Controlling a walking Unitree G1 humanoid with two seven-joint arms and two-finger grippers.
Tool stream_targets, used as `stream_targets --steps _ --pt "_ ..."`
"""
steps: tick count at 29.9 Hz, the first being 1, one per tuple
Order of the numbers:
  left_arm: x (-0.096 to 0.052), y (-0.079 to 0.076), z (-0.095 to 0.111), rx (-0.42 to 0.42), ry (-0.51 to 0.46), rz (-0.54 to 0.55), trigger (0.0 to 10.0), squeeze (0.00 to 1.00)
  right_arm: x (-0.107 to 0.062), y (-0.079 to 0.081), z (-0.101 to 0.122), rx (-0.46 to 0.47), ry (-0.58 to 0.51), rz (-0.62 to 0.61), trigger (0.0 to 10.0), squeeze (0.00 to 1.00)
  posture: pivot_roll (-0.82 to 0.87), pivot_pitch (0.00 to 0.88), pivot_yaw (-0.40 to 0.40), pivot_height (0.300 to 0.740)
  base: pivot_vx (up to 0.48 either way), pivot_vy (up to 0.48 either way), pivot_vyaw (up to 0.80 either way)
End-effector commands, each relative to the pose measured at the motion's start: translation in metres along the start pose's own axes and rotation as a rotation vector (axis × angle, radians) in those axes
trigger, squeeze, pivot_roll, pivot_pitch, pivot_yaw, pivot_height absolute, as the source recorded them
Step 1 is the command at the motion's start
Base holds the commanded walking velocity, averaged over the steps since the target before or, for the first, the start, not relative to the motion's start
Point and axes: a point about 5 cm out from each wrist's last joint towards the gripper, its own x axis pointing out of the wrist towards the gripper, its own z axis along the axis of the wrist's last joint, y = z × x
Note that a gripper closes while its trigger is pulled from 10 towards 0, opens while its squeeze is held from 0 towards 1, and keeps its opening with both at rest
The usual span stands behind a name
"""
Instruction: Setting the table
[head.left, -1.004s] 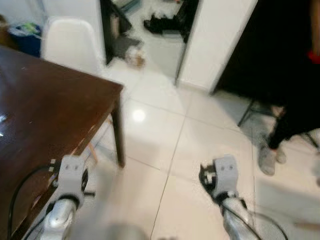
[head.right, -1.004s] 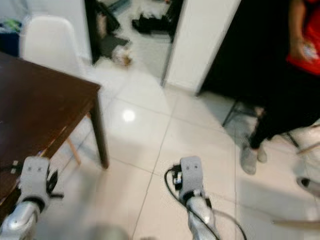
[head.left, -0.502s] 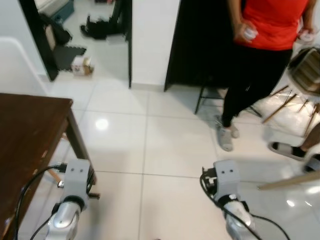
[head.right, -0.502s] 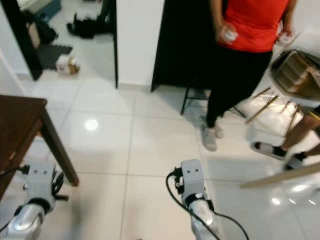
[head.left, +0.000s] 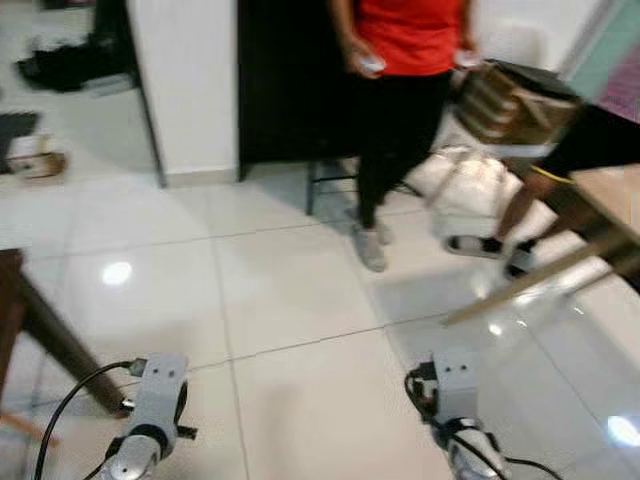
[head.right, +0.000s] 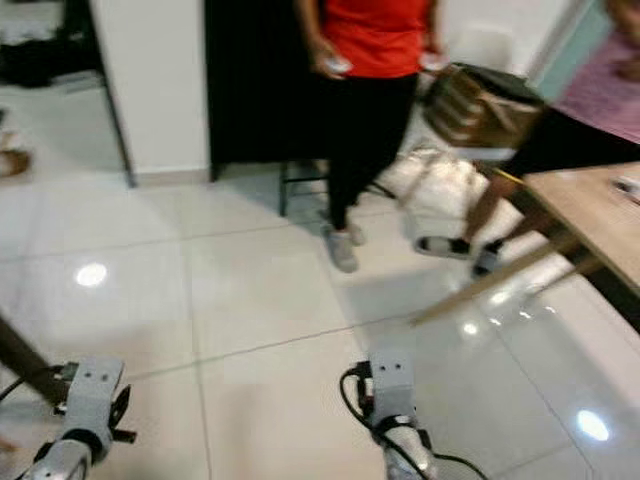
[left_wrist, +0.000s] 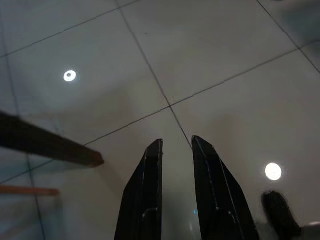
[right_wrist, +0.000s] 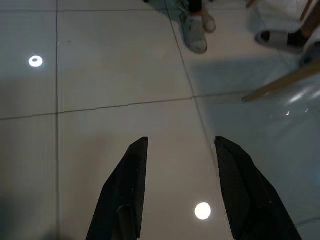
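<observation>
Both arms hang low over the glossy white tiled floor (head.left: 290, 290), carrying nothing. The left pincer (left_wrist: 176, 147) points down at the tiles with its two black fingers a narrow gap apart; the right pincer (right_wrist: 181, 145) has its fingers spread wide, empty between them. A light wooden surface (head.right: 590, 215) stands at the right edge of the scene, well apart from both pincers, with a small object on it too blurred to identify. A dark brown wooden table leg (head.left: 55, 350) slants near the left arm at the left edge. Ahead, a person in a red shirt and black trousers (head.left: 400, 90) stands by a dark doorway, holding small white items in each hand. A second person in sandals (head.left: 480, 245) stands beside the light surface.
</observation>
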Motion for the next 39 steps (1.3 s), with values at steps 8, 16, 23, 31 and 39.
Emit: stream_targets --steps 8,16,23,31,39 --pt "0.004 -0.004 -0.005 0.009 -0.008 -0.019 10.0 0.00 0.001 -0.006 -0.006 0.007 0.004 -0.028 10.0 0.00 -0.01 0.036 0.008 0.740 0.000 0.000 -0.80" --pt "0.008 -0.005 0.002 0.060 -0.022 -0.063 10.0 0.00 0.003 -0.004 -0.004 0.043 -0.007 -0.068 10.0 0.00 -0.02 0.024 0.079 0.740 0.000 0.000 -0.80" --pt "0.013 -0.005 0.009 0.071 -0.049 -0.069 10.0 0.00 0.006 -0.002 -0.002 0.049 -0.018 -0.072 10.0 0.00 -0.01 0.020 0.076 0.740 0.000 0.000 -0.80" --pt "0.014 -0.003 0.009 0.076 -0.051 -0.064 10.0 0.00 0.008 0.001 -0.001 0.052 -0.025 -0.066 10.0 0.00 0.00 0.017 0.087 0.740 0.000 0.000 -0.80" --pt "0.014 -0.003 0.009 0.080 -0.051 -0.067 10.0 0.00 0.009 0.002 -0.001 0.056 -0.030 -0.073 10.0 0.00 0.00 0.020 0.084 0.740 0.000 0.000 -0.80"
